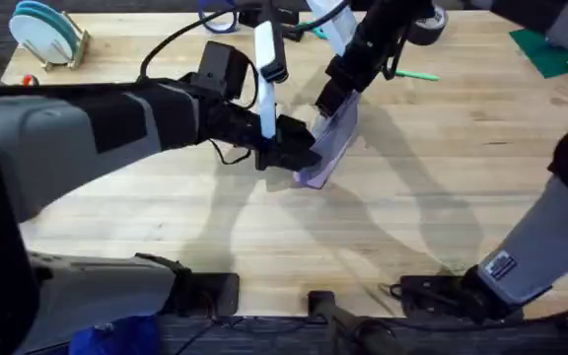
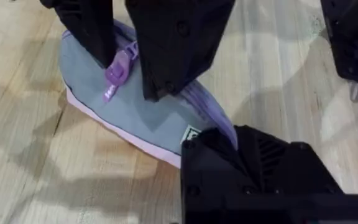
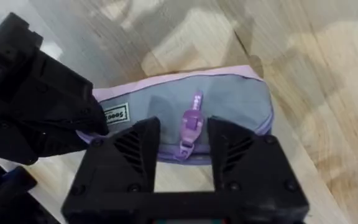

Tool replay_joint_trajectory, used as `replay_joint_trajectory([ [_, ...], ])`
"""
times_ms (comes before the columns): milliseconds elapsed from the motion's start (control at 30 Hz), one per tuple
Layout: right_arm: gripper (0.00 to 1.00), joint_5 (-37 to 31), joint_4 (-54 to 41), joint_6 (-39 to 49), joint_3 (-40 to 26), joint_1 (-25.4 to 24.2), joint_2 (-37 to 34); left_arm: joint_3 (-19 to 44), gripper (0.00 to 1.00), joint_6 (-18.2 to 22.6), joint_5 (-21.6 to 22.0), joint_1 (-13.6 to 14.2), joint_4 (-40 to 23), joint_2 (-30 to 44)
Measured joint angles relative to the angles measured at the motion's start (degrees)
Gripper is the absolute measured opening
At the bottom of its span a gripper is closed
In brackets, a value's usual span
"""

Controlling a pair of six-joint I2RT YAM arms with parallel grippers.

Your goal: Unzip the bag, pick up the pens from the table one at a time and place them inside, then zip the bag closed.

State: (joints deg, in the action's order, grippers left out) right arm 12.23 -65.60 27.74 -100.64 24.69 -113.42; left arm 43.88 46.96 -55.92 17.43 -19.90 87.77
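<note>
Wooden table [image 1: 166, 212] under bag [image 1: 331, 148], pen [image 1: 417, 74]

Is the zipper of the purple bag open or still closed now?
Closed, as far as visible: the bag shows no gap or inside, and the zipper pull sits part-way along the bag between the right gripper fingers.

Lavender-purple bag [image 3: 229, 102] with grey-blue panel, purple zipper pull [image 3: 192, 119], pale label [image 3: 115, 114], black fingers [image 3: 126, 152], light wood-grain table [image 1: 412, 207], bright-green pen [image 1: 417, 74]
</note>
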Motion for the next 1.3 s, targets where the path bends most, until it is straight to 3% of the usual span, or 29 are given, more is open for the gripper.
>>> replay_joint_trajectory([
  [133,0.240,-0.6,-0.1,0.0,0.0,0.0,0.0,0.0,0.043,0.0,0.0,0.0,0.0,0.0],
  [333,0.039,-0.8,-0.3,0.1,0.0,0.0,0.0,0.0,0.043,0.0,0.0,0.0,0.0,0.0],
  [967,0.031,-0.9,0.0,0.2,0.1,0.0,0.6,0.0,0.043,0.0,0.0,0.1,0.0,0.0],
  [1300,0.031,-0.8,-0.1,0.2,0.3,-0.5,6.9,0.0,0.043,0.0,-0.2,0.1,0.0,0.0],
])
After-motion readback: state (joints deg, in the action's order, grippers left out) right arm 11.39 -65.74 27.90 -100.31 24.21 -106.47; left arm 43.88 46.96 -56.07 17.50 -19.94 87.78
